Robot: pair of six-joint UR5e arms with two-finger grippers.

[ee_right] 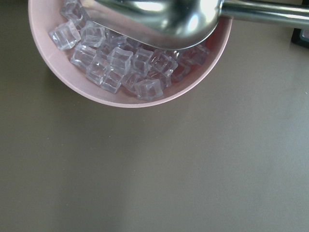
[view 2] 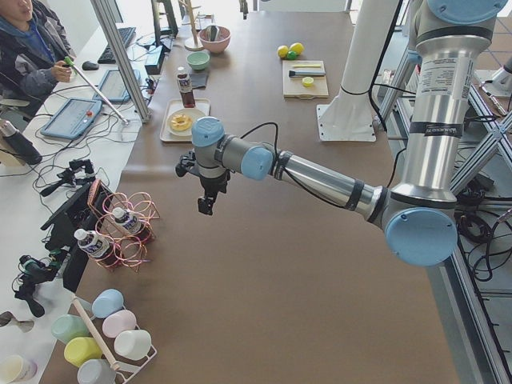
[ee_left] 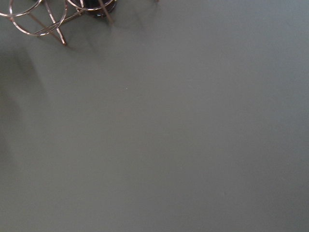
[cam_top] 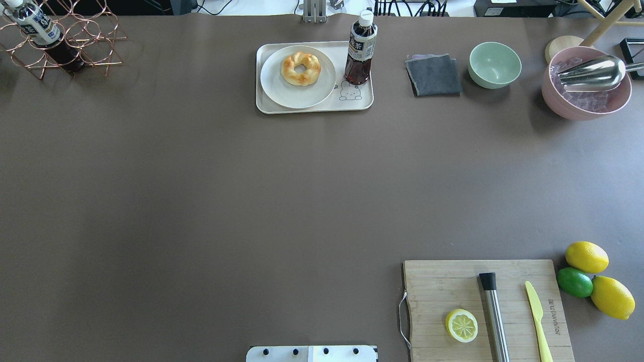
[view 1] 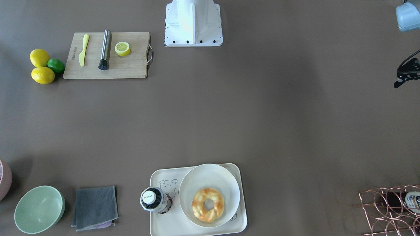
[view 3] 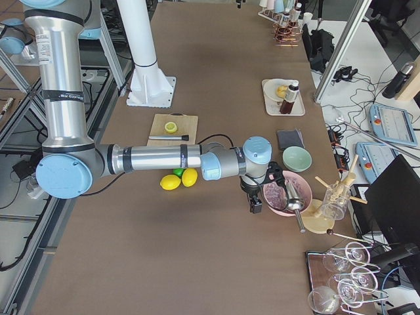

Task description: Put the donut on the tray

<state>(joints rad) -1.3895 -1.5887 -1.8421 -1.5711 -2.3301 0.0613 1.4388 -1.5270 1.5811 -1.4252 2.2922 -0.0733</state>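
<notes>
Brown tabletop [cam_top: 201, 201] under two arms. Midway along the edge far from the robot: donut [view 1: 208, 205] lying in a white bowl [view 1: 210, 177] on the tray [view 1: 170, 223], beside an upright bottle [view 1: 154, 200]. Left hand [view 2: 206, 206] hanging near the wire rack [view 2: 120, 232], well apart from the donut; cannot tell whether clenched or released. Right hand [view 3: 253, 207] just beside the pink ice bowl [view 3: 289, 193] at the far right corner; likewise cannot tell.

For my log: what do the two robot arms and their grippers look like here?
Both the left arm and right arm are silver-grey metal tubes with pale blue rounded joint caps and black bands. A thin black cable runs along each forearm. The left gripper and right gripper are black two-finger units. Small printed markings sit on the upright tubes.
</notes>
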